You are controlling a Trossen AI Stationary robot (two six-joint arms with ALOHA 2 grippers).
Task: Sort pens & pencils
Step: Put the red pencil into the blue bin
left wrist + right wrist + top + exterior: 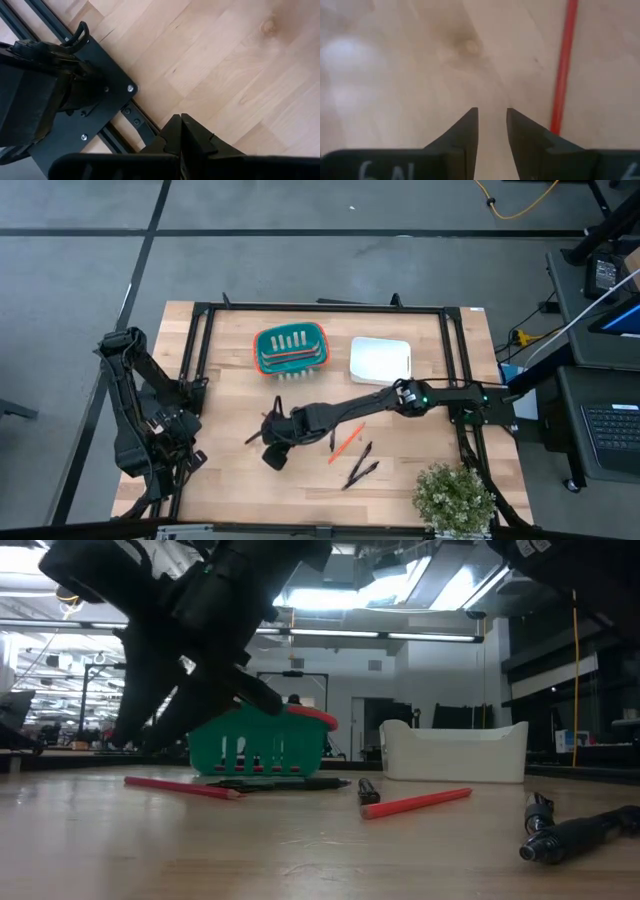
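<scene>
Resting folded at the light wooden counter's (pixel 230 490) left edge, the left hand (pixel 181 131) has its fingers together. Right hand (pixel 492 125) hovers mid-counter, fingers apart, empty, just beside a thin red-orange pencil (pixel 564 70). Slim black pens (pixel 360 470) lie farther right.

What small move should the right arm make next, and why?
Probably shift the right gripper sideways until the red pencil sits between its fingers, then lower and close. Its fingers are slightly apart over bare wood with nothing between them, and the pencil lies just beside one finger. The left gripper waits shut at the table's edge.
</scene>
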